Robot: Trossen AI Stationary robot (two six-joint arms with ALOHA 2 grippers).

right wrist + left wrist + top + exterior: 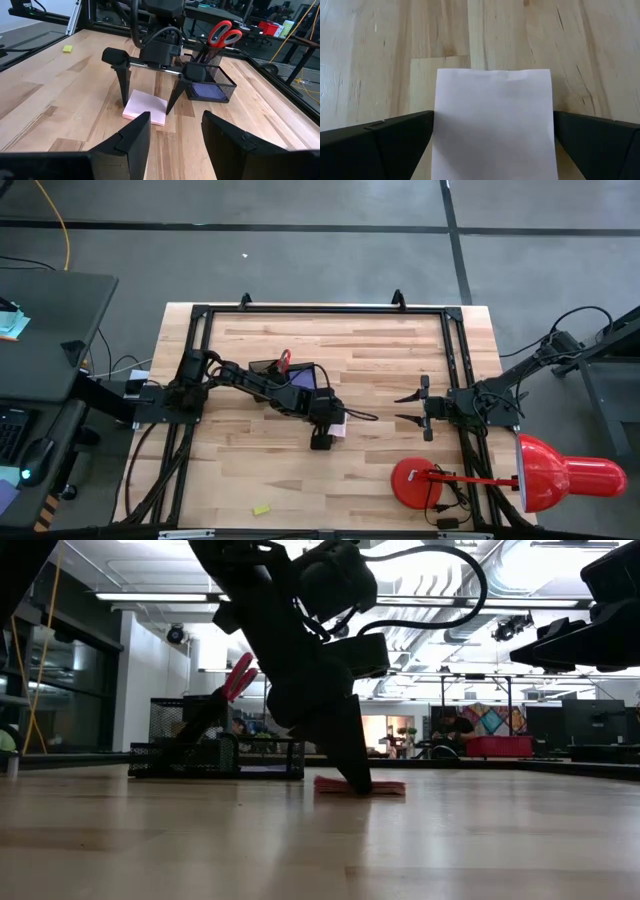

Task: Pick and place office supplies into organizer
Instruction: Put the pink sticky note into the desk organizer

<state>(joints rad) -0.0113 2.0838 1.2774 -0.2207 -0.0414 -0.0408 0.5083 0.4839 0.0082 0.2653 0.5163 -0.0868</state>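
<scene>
The pink note pad (341,426) lies flat on the wooden table near its middle. My left gripper (146,107) points steeply down over it, open, with one finger (123,85) on each side of the pad (493,125). The black mesh organizer (212,82) stands just beyond, toward the far left. Red-handled scissors (224,32) stand upright in it and a blue-purple pad (206,91) lies inside. A small yellow piece (261,509) lies near the front edge. My right gripper (412,408) waits open at the table's right. My left gripper comes at the pink pad from above, slanting down, its two fingers close beside two opposite edges (438,125) of the pad, which lies flat on the table. Whether the fingers touch those edges I cannot tell.
A red desk lamp (545,472) with a round base (415,480) stands at the near right corner. A black frame (320,308) runs along the table's edges. Bare wood lies between the pad and the front edge.
</scene>
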